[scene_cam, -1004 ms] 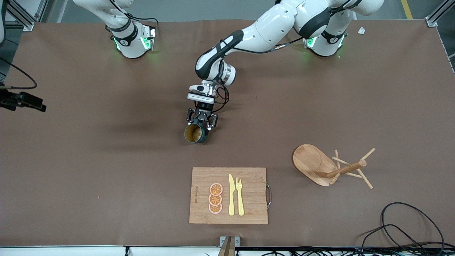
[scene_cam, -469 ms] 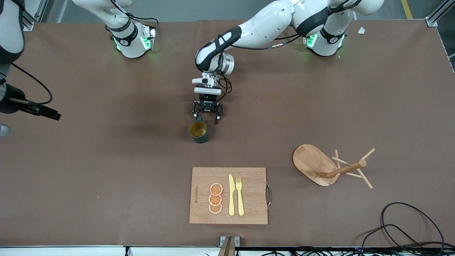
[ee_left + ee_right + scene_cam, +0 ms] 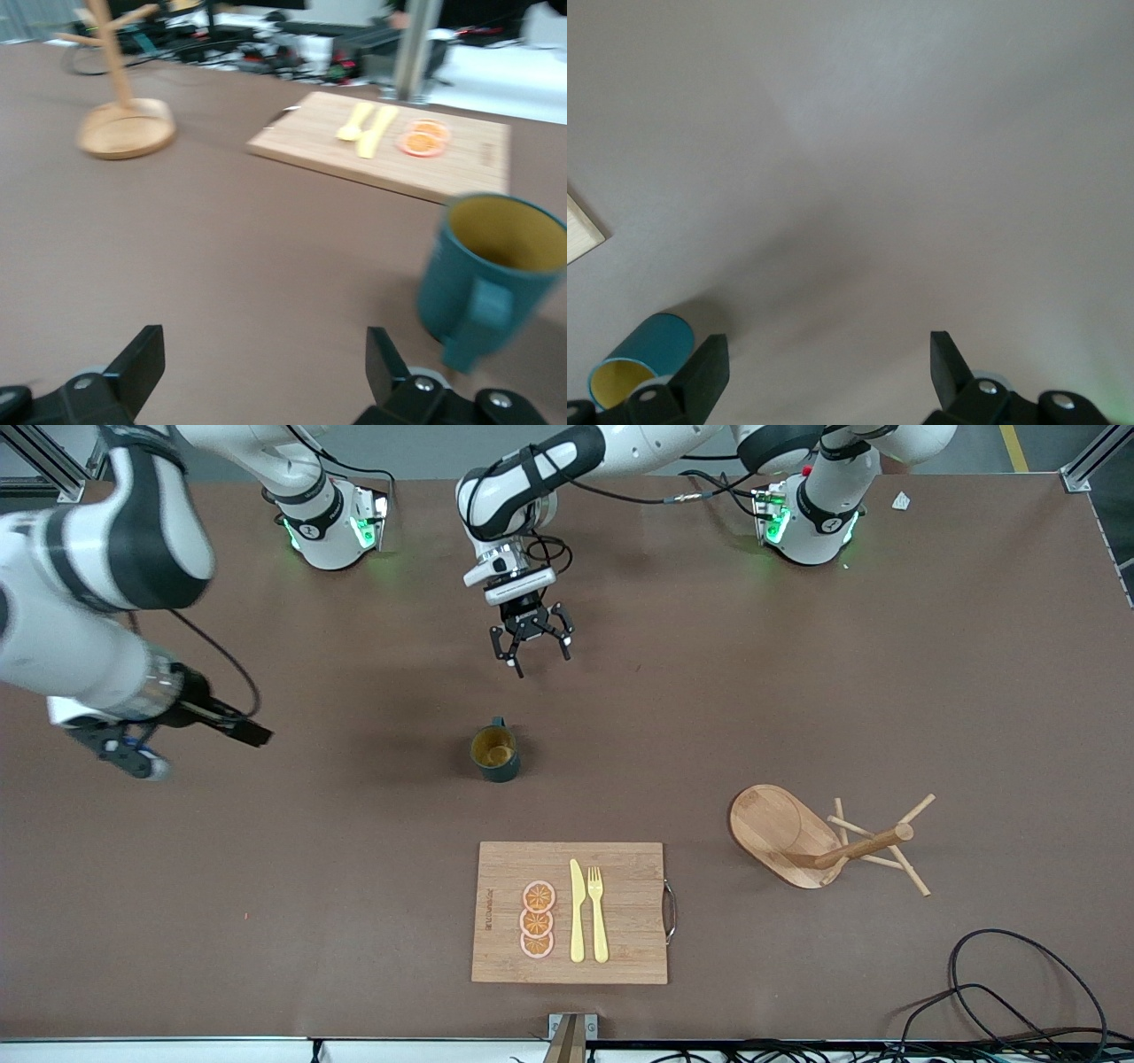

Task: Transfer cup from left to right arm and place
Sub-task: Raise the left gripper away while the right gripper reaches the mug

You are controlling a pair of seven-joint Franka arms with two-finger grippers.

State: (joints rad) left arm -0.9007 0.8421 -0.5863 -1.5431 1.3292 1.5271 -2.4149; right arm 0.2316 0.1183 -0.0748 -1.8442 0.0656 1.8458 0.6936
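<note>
Front view showed the cup (image 3: 495, 754) standing upright on the bare table (image 3: 797, 691), with neither arm holding it. It sat farther from the front camera than the cutting board (image 3: 569, 912), and well apart from the wooden peg rack (image 3: 824, 837) toward the left arm's end.

The left gripper (image 3: 532, 645) hung over the table, apart from the cup, with its fingers spread wide and nothing between them. In the left wrist view the cup (image 3: 492, 270) stood just off its fingertips (image 3: 383, 354), handle turned toward that gripper.

The right gripper (image 3: 133, 753) hovered over the table toward the right arm's end, well apart from the cup. The right wrist view showed its fingers (image 3: 709, 367) open wide — empty — with the cup (image 3: 640, 361) at the edge of that picture.

The step in hand looked like the right arm's pickup. To do it well, the right gripper would probably need to travel across until it stood squarely over the cup, then descend with its fingers straddling the wall or rim, away from the handle, so the mug would not twist as they closed. A slow close would likely help, since an off-centre pinch could tip the cup.
</note>
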